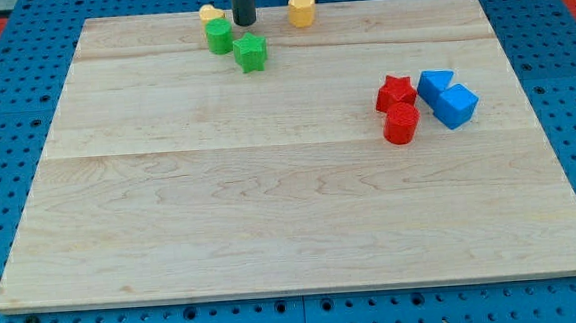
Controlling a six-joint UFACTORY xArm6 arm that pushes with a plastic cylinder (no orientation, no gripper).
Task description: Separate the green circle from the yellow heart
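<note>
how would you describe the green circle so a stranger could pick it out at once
Look along the wooden board's top edge, left of centre, where my tip stands. The green circle sits just left of it, touching the yellow heart above. Unlike the green star at its lower right, it is round.

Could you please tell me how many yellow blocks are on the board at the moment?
2. One yellow block sits at the view's top, touching the green circle, just left of my tip. The other yellow block lies to the tip's right, alone. None appears hidden.
</note>
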